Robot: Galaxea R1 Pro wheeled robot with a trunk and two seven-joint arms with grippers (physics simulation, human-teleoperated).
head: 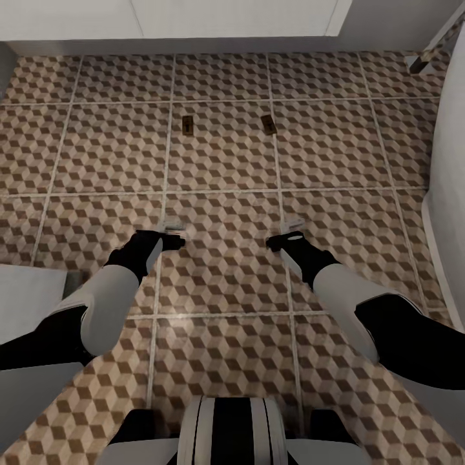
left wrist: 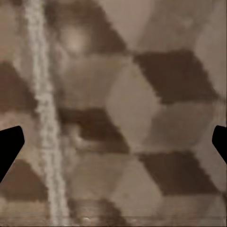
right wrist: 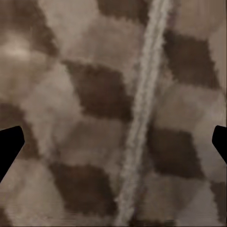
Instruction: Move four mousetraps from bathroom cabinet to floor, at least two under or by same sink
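Observation:
Two small tan mousetraps lie flat on the cube-patterned bathroom floor (head: 226, 168): one mousetrap (head: 187, 124) to the left, the other mousetrap (head: 268, 124) to the right, both close to the white vanity front (head: 174, 19) under the bathroom sink at the far edge. My left gripper (head: 174, 233) and right gripper (head: 284, 232) hang low over the tiles, nearer to me than the traps and apart from them. Both are open and hold nothing. In the wrist views the left gripper (left wrist: 113, 142) and right gripper (right wrist: 113, 142) have bare tile between dark fingertips (left wrist: 9, 144) (right wrist: 9, 144). The cabinet is partly in view.
A tall white curved fixture (head: 449, 168) borders the floor on the right. A pale grey block (head: 26, 297) sits at the near left beside my left arm. A dark-tipped white leg (head: 423, 61) stands at the far right corner.

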